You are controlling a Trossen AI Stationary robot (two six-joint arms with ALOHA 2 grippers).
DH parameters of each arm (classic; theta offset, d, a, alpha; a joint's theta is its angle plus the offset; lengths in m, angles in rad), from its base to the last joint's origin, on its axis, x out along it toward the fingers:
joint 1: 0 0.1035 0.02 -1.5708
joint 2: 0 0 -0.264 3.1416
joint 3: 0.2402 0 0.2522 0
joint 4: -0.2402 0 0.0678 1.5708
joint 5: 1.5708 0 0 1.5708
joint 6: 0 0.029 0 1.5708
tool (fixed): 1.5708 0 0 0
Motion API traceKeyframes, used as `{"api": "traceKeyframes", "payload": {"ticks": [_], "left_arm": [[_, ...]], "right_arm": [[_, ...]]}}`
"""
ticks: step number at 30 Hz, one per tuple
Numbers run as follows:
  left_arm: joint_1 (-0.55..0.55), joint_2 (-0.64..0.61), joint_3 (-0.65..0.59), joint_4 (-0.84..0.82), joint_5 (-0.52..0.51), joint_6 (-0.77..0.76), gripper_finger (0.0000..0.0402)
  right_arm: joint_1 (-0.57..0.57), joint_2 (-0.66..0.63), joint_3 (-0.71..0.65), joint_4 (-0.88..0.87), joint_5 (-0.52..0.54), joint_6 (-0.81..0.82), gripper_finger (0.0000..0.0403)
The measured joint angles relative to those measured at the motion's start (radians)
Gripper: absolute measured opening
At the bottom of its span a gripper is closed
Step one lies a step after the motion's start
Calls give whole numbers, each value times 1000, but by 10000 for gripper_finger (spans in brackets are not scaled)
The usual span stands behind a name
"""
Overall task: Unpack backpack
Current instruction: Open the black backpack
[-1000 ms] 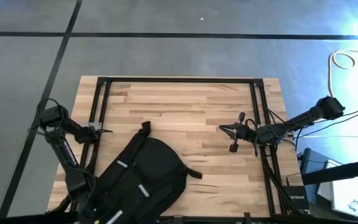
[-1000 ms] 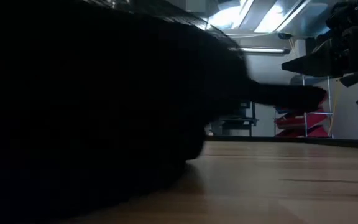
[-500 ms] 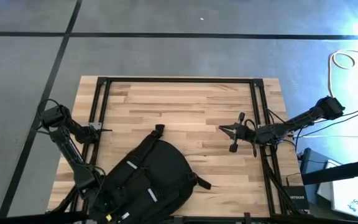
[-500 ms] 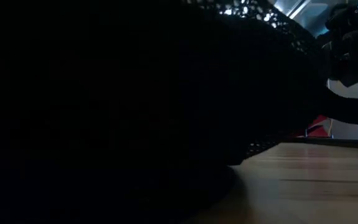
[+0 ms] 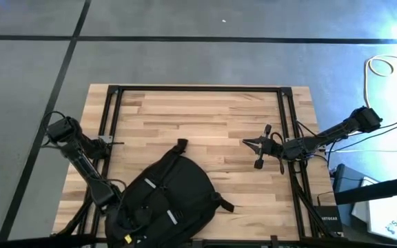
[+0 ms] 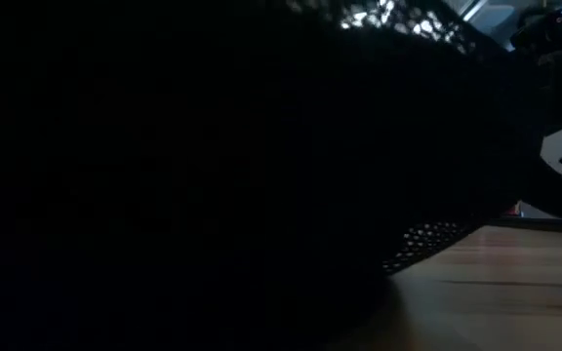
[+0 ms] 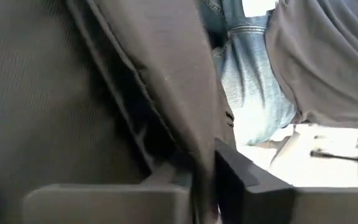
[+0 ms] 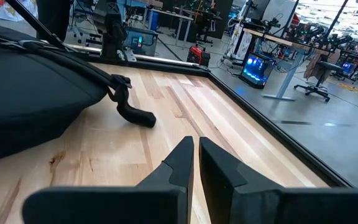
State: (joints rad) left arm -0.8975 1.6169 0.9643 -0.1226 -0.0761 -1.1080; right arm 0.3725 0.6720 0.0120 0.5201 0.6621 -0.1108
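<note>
High view: backpack (image 5: 167,203) shifted to the right; my left tool (image 5: 116,213) seems clamped on its fabric, right tool (image 5: 252,143) shut, empty.

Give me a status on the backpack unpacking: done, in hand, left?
Done: nothing is out; no contents lie on the wooden table.

In hand: the left gripper is at the near-left edge of the large black fabric backpack, its jaws shut on a fold of that fabric in the left wrist view.

Left: opening it and removing everything. The right gripper waits apart, jaws shut.
</note>
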Motion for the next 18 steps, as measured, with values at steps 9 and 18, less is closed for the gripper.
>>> {"api": "traceKeyframes", "payload": {"ticks": [9, 18], "left_arm": [[174, 0, 3, -85, -119, 219, 3], [448, -5, 0, 10, -247, 533, 2]], "right_arm": [[0, 0, 0, 1, 0, -3, 10], [0, 0, 0, 14, 0, -34, 10]]}}
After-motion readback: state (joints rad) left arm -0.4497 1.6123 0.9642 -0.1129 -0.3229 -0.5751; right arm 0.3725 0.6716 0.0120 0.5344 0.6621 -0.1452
